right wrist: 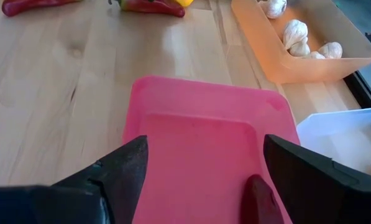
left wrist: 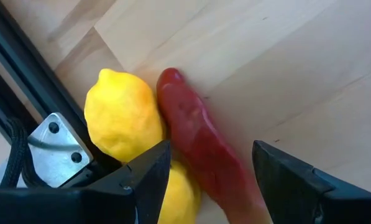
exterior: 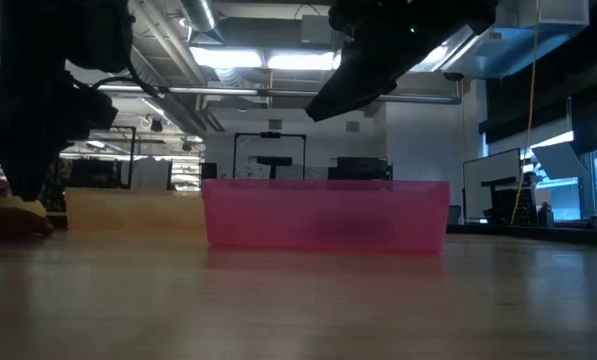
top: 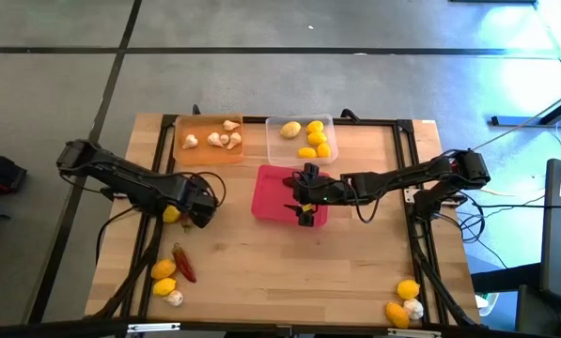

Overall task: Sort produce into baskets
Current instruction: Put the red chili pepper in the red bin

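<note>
My left gripper (top: 200, 203) is open at the table's left, low over a dark red chili (left wrist: 204, 146); its fingers stand on either side of the chili. A lemon (left wrist: 123, 115) lies against the chili, and a second lemon (left wrist: 180, 194) shows behind one finger. My right gripper (top: 304, 199) is open above the pink tray (top: 269, 199), shown also in the right wrist view (right wrist: 197, 134). A dark red chili end (right wrist: 260, 200) lies on the tray floor between its fingers. The orange tray (top: 208, 141) holds garlic bulbs. The clear tray (top: 302, 139) holds lemons.
A chili (top: 184, 263), two lemons (top: 163, 279) and a garlic bulb (top: 175, 298) lie near the table's front left. Two lemons (top: 402, 300) and a garlic bulb (top: 413, 308) lie at the front right. A black frame rail (left wrist: 23, 93) runs close beside my left gripper.
</note>
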